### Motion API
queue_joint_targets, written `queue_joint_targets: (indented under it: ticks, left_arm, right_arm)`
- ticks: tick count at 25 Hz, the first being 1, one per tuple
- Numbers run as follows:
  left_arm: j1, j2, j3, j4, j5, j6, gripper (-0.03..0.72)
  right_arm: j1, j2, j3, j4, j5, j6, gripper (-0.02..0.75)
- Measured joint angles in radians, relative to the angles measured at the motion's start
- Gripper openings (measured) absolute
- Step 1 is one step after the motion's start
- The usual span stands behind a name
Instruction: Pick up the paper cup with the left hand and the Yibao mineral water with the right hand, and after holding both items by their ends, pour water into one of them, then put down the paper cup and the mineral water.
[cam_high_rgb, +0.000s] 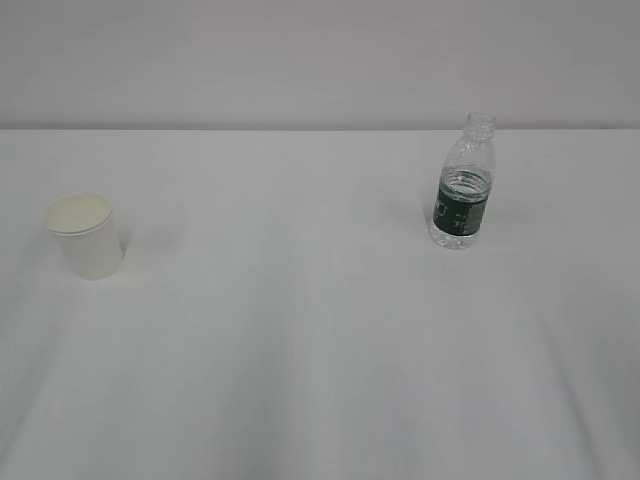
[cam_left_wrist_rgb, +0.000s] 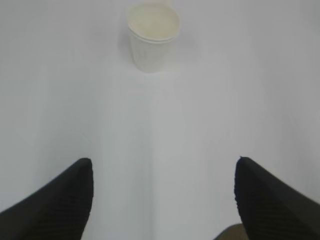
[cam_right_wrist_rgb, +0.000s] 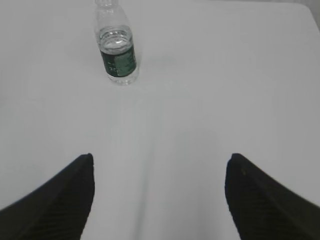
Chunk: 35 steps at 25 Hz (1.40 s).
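The white paper cup (cam_high_rgb: 84, 236) stands upright at the left of the white table; in the left wrist view it (cam_left_wrist_rgb: 152, 36) is far ahead, near the top. The clear Yibao bottle (cam_high_rgb: 463, 186) with a dark green label and no cap stands upright at the right; in the right wrist view it (cam_right_wrist_rgb: 116, 47) is far ahead, up and left. My left gripper (cam_left_wrist_rgb: 164, 165) is open and empty, well short of the cup. My right gripper (cam_right_wrist_rgb: 160, 162) is open and empty, well short of the bottle. Neither arm shows in the exterior view.
The white table (cam_high_rgb: 300, 350) runs back to a plain grey wall (cam_high_rgb: 300, 60). The table's far right corner (cam_right_wrist_rgb: 305, 10) shows in the right wrist view. Nothing else stands between the cup and the bottle.
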Motion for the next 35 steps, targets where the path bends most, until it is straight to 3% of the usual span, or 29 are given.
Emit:
queue_joint_targets:
  ticks: [13, 21, 29, 35]
  left_arm:
    - [0.0, 0.151, 0.013, -0.018, -0.253, 0.028, 0.638]
    - [-0.001, 0.195, 0.024, -0.025, -0.283, 0.028, 0.62]
    - [-0.001, 0.195, 0.024, -0.034, -0.291, 0.029, 0.608]
    - [-0.001, 0.195, 0.024, -0.038, -0.292, 0.029, 0.599]
  right_arm:
    - [0.0, 0.268, 0.028, 0.297, -0.27, -0.31, 0.624]
    - [0.004, 0.292, 0.045, 0.451, -0.367, -0.445, 0.623]
    - [0.004, 0.292, 0.045, 0.476, -0.582, -0.534, 0.605]
    - [0.016, 0.292, 0.045, 0.374, -0.768, -0.545, 0.594]
